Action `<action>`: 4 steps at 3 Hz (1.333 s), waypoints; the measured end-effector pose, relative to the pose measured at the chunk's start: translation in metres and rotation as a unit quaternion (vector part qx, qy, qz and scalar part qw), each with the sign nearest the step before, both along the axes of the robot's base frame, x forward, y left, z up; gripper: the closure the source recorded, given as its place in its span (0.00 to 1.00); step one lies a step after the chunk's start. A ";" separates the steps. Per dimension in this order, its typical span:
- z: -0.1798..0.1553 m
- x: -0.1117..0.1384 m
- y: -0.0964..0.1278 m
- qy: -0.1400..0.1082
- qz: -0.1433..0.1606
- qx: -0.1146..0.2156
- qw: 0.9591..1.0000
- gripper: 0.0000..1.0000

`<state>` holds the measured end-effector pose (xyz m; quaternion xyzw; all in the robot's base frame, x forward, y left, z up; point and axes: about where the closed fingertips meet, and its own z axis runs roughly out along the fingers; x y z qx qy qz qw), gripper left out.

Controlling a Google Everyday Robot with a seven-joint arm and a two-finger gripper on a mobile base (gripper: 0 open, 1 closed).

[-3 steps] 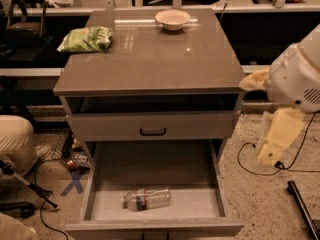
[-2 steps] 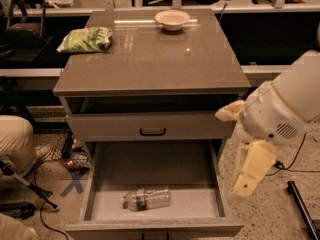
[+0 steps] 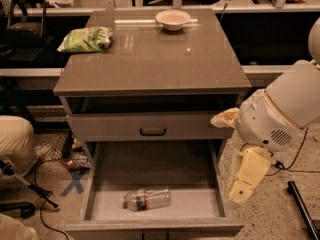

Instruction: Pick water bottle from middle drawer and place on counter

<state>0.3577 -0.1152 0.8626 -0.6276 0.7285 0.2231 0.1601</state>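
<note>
Since a second ago the arm has swung down and inward from the right, and the hand [image 3: 239, 192] now hangs just outside the right wall of the middle drawer [image 3: 89, 196], over the speckled floor. The bulky white arm housing [image 3: 282, 109] sits above it. Whether the hand is apart or together cannot be told from this angle, and it holds nothing. The water bottle [image 3: 146, 198] has not shifted. It lies on its side on the pale floor of the pulled-out drawer, near the front and a little left of centre, well apart from the hand. Above this drawer is a shallower drawer front with a black handle [image 3: 152, 131], which is closed. On the table [image 3: 150, 64] a pale bowl [image 3: 172, 19] stands upright at the back edge, right of centre. A green snack bag [image 3: 86, 38] lies near the back left corner, apart from the bowl. Left of the cabinet, a blue cross [image 3: 75, 183] is marked on the floor.
</note>
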 end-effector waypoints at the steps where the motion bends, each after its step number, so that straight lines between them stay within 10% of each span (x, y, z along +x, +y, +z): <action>1: -0.009 -0.001 0.001 0.006 -0.009 0.006 1.000 0.00; 4: -0.187 -0.019 0.087 0.048 -0.005 0.034 0.998 0.00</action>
